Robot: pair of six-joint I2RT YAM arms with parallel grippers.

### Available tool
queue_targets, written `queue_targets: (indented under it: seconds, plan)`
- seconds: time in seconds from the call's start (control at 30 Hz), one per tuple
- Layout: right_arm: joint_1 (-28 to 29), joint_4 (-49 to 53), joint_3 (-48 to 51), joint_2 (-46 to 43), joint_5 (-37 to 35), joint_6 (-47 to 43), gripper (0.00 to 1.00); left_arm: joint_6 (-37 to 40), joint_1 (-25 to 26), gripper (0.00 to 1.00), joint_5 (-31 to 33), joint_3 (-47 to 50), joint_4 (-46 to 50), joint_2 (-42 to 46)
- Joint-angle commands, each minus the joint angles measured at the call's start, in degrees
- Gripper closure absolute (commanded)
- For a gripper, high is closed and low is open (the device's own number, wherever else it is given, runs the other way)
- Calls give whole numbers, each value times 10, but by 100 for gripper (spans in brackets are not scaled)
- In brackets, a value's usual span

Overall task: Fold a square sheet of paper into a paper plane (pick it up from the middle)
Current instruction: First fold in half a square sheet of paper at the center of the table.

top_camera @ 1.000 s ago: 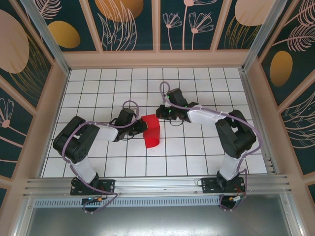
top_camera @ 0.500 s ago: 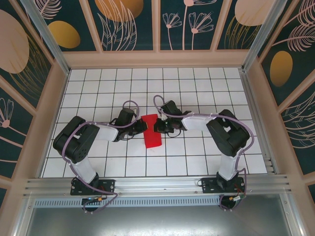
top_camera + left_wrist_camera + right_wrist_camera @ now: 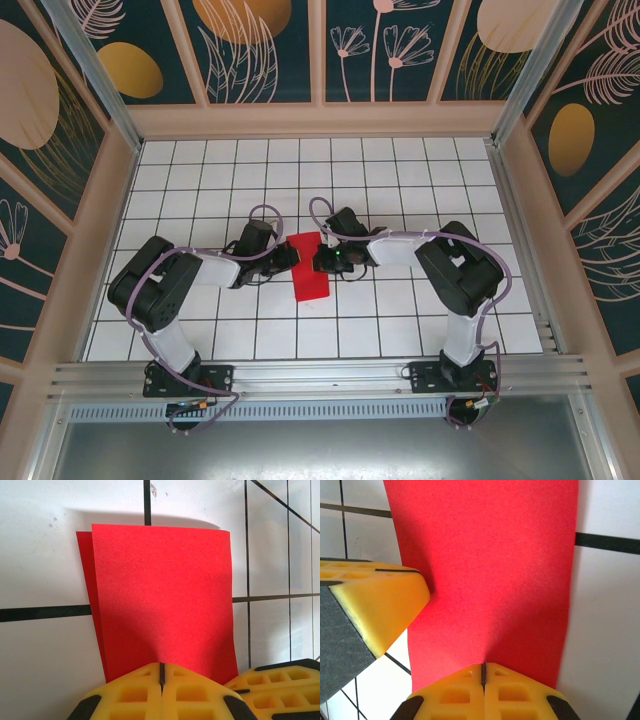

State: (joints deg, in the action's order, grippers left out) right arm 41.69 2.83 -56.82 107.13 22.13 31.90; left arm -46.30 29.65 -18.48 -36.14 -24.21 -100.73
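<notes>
The paper [image 3: 310,266] lies near the middle of the desk [image 3: 200,170] as a narrow red strip. Its long side runs away from the arm bases with a slight tilt. Both arms reach low across the desk toward each other and meet at the strip. The left pincer [image 3: 294,258] is at its left long edge and the right pincer [image 3: 318,260] at its right long edge, the two close together with the strip between them.

In the left wrist view the left pincer [image 3: 161,667] is fully closed. Its yellow pads [image 3: 130,695] press together with only a thin seam between them, and the near edge of the paper [image 3: 165,590] runs into that seam, so it grips the paper. The paper is doubled here: the top layer sits slightly off the lower one, whose edge peeks out along the left side. A shadow falls on the desk beyond the far edge. A yellow finger of the right pincer [image 3: 275,677] sits at the paper's lower right corner.

In the right wrist view the right pincer [image 3: 483,667] is likewise closed tight on the edge of the paper [image 3: 490,570], which puckers into a shallow crease at the seam. A yellow finger of the left pincer [image 3: 380,600] comes in from the left and touches the paper's side. A black grid line [image 3: 607,541] crosses the desk beside the strip.
</notes>
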Motion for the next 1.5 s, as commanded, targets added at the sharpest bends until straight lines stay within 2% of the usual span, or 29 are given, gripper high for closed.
queue_targets:
  seconds: [0.0,0.23,0.33,0.43,0.7,0.83,1.07,1.47]
  plan:
    - [1,43,36,-15,-19,-33,100,12,-7,100,110,37,132,-53]
    - [-34,55,112,-92,-21,-78,100,8,-8,100,137,39,140,-54]
    - [-38,75,100,-129,-41,-81,100,9,-8,100,138,38,139,-54]
    - [-29,64,73,-145,-28,-70,100,10,-7,100,134,36,138,-54]
    - [15,32,-22,-39,-3,-31,100,4,-7,100,131,41,133,-53]
    - [29,33,-31,-10,5,-32,100,4,-8,100,134,43,134,-54]
    - [29,35,5,-23,22,-45,100,3,-7,100,141,43,135,-57]
    - [24,66,47,-28,9,-64,100,3,-7,100,151,42,138,-58]
